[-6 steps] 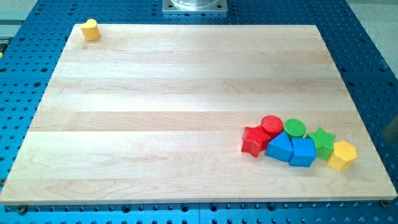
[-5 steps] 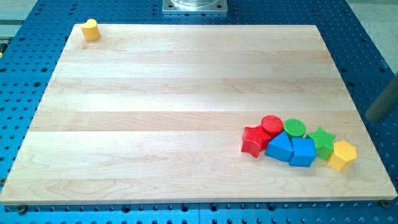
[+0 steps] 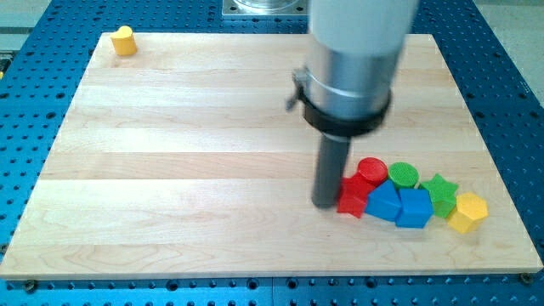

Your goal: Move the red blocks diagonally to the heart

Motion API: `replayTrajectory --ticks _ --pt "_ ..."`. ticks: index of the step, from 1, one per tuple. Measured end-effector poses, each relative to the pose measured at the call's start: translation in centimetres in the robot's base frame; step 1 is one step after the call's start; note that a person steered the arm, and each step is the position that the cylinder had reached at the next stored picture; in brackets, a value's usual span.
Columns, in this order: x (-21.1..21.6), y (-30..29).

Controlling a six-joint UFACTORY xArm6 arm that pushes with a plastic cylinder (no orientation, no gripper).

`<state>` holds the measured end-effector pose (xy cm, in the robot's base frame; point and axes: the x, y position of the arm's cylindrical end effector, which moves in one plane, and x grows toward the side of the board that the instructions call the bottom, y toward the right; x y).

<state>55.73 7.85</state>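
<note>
My tip (image 3: 324, 204) stands on the board at the view's lower right, touching the left side of the red star (image 3: 354, 199) and hiding part of it. The red cylinder (image 3: 371, 170) sits just above and right of the star. The yellow heart (image 3: 124, 40) lies alone in the board's top left corner, far from the tip. The arm's grey body (image 3: 353, 59) covers part of the board's upper middle.
A cluster joins the red blocks on the right: a green cylinder (image 3: 404, 175), a green star (image 3: 440, 191), two blue blocks (image 3: 383, 202) (image 3: 415, 208) and a yellow hexagon (image 3: 467, 211). The wooden board (image 3: 170, 170) lies on a blue perforated table.
The arm has come in from the view's right edge and its tip now stands against the left side of the red star. The red star has moved slightly to the right.
</note>
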Motion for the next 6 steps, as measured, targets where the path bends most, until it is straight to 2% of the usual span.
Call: replayTrajectory --ticks 1,2,4,5,6 --pt "2.5 2.6" --pt "1.9 6.3" --pt "1.6 7.8" --pt "0.3 8.4" --pt "-3.1 6.0"
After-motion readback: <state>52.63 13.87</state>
